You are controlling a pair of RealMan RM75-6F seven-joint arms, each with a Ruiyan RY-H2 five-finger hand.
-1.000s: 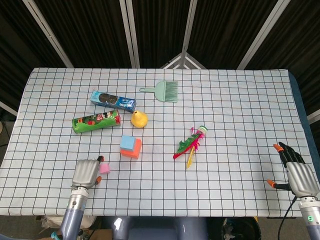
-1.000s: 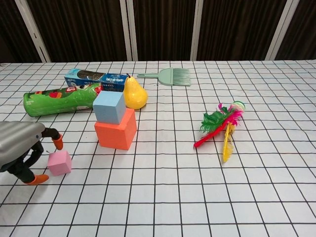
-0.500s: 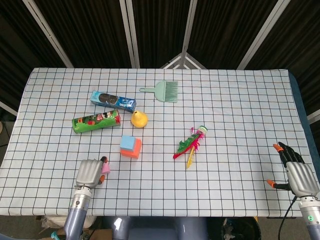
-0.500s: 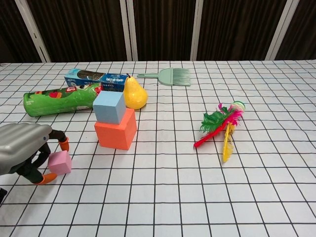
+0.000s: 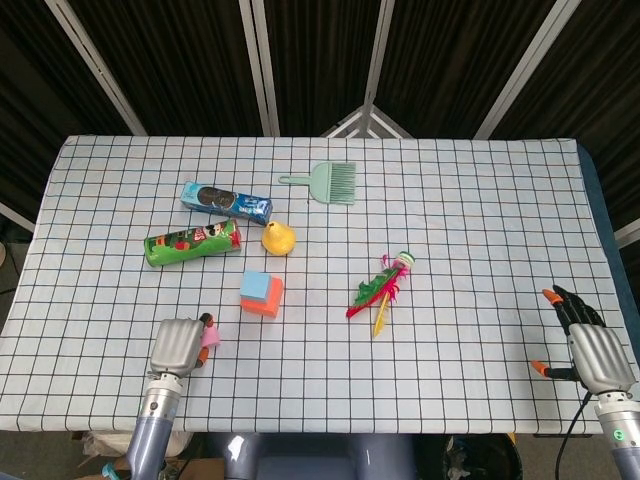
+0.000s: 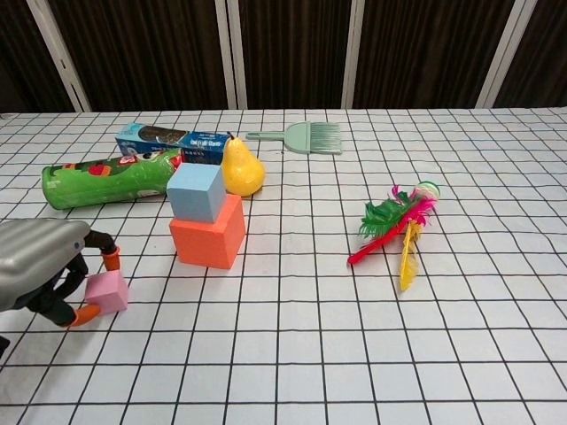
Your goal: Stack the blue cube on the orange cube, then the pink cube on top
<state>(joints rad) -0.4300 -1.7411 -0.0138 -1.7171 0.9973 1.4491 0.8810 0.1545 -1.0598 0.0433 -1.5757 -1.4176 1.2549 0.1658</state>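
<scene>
Blue cube stacked on orange cube, mid-counter. Pink cube pinched in left robot hand (near front-left edge). Right robot hand empty, fingers spread, front-right.

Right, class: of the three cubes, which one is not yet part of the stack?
The pink cube. It sits on the table at the left hand, while the blue cube already rests on the orange cube.
</scene>
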